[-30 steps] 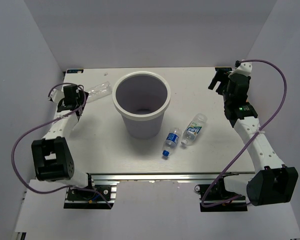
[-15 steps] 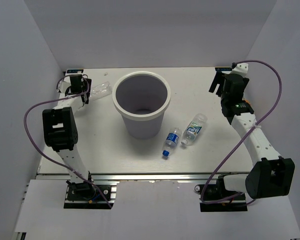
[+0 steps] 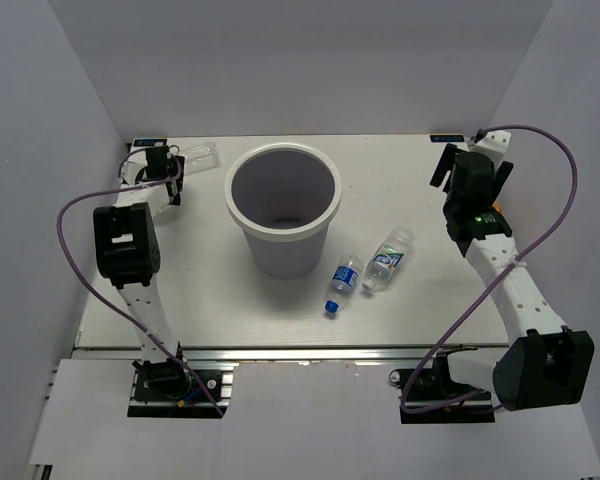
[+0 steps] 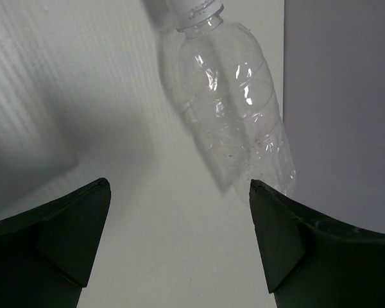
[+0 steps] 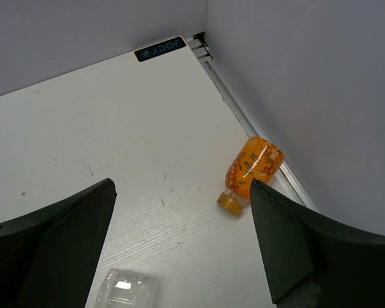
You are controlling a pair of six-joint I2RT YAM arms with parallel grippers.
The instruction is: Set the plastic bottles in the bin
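The left hand [image 4: 179, 187], spread wide, faces the clear bottle [image 4: 234, 122] lying at the counter's [image 3: 430, 300] far left corner. The right hand [image 5: 181, 186], spread too, faces the orange bottle [image 5: 251, 168] by the right edge. The bin [image 3: 232, 205] stands mid-counter, with the blue-label bottle [image 3: 344, 282] and green-label bottle [image 3: 388, 258] lying just beside it.

The left arm [image 3: 125, 245] is folded steeply at the elbow and extends far forward. Its left tool [image 4: 179, 186] angles downward, fingers [image 4: 64, 224] spread wide. The right arm [image 3: 508, 275] extends forward too, and the right tool [image 5: 183, 186] is equally wide apart, tilted down.
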